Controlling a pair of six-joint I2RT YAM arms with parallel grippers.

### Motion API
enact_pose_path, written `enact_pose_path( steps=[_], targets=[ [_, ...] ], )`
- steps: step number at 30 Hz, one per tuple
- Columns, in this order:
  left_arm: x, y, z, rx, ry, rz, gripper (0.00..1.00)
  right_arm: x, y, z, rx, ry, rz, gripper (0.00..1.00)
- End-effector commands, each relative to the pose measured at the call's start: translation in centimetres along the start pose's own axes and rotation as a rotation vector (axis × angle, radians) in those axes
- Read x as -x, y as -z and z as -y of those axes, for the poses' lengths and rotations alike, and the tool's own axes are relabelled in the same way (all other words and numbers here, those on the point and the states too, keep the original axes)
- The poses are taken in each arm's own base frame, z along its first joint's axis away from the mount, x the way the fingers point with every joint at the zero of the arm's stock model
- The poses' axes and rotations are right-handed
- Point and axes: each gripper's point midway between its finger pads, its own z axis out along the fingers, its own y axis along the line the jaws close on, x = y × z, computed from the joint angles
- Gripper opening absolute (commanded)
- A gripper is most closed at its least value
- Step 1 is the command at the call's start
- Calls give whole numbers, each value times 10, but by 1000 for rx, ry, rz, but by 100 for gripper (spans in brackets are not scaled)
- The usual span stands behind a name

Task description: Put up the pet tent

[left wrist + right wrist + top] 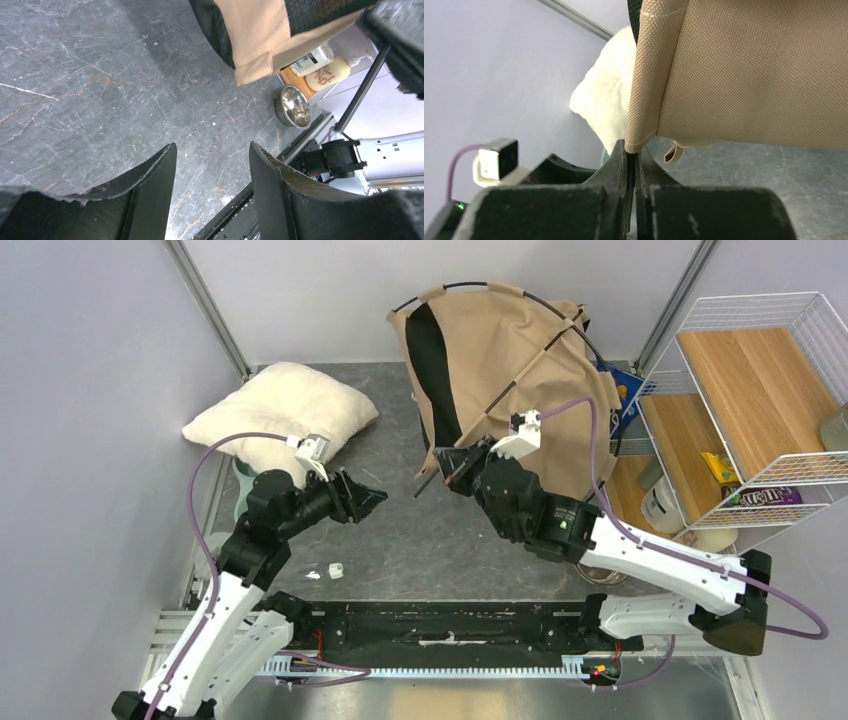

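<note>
At the upper middle of the overhead view, the pet tent (520, 360) stands on the grey table (400, 540) as a tan dome. Its dark opening with the black lining faces the left of the frame. Thin black poles (560, 335) cross over the fabric and one curves along the top edge.

At the lower left corner of the tent, the right gripper (450, 468) meets the cloth. In the right wrist view this gripper (631, 150) has its two fingers pressed together on a thin black pole at the stitched corner hem of the tent (749, 65), so it is pinching the pole. A small tan loop hangs just beside that corner.

To the left, well apart from the tent, the left gripper (375, 500) hovers over the bare table. In its own view the left gripper (212, 150) is spread wide and holds nothing, and the tent (260, 35) hangs in the upper part of the frame.

A fluffy white pillow (280, 410) lies at the upper left, near the wall. Two small white bits (336, 567) lie on the table below the left gripper. A white wire shelf (760, 390) with wooden boards stands at the right edge. In the left wrist view, a steel bowl (293, 105) sits on the table near a cream bottle (330, 72).
</note>
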Motion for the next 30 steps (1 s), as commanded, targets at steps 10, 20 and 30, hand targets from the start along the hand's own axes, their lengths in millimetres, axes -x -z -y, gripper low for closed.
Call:
enact_pose_path(
  steps=[10, 20, 30],
  targets=[
    [30, -45, 8, -182, -292, 151, 62, 16, -59, 2, -68, -252, -96, 0],
    [31, -57, 17, -286, -404, 187, 64, 16, -72, -10, -52, -301, -161, 0],
    [10, -71, 16, -352, -414, 170, 63, 19, -63, -19, -28, -345, -209, 0]
  ],
)
